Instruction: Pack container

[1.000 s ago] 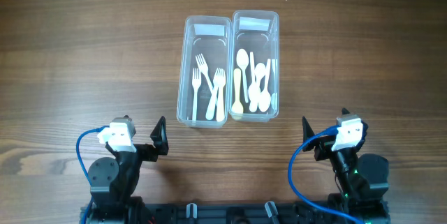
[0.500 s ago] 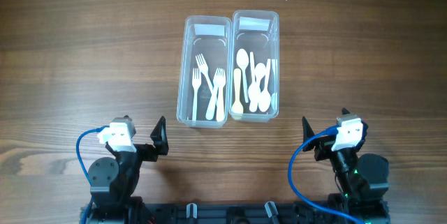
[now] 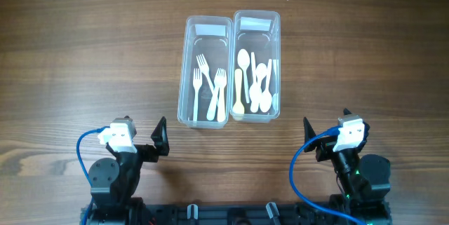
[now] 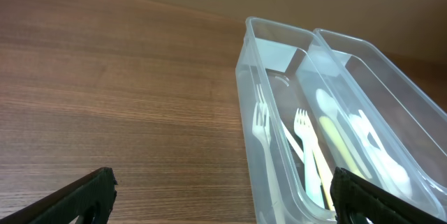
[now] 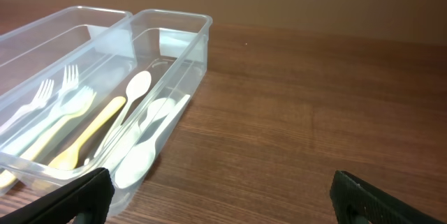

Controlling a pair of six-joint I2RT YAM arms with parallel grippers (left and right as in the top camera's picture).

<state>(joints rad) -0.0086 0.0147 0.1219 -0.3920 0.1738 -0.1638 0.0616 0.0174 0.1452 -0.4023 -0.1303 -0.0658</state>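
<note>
While both arms sit low at the near edge of the worktop (image 3: 84, 57), the left fingers (image 4: 84, 192) and right fingers (image 5: 77, 195) are spread wide and hold nothing, and two clear tubs stand touching side by side well ahead, between them. Each long axis runs straight away from the robot, the fork tub (image 3: 205, 50) nearer the left fingers and the spoon tub (image 3: 259, 43) nearer the right fingers, with forks (image 3: 210, 92) and spoons (image 3: 256, 85) lying lengthwise inside. No loose cutlery shows, so the packing looks finished
</note>
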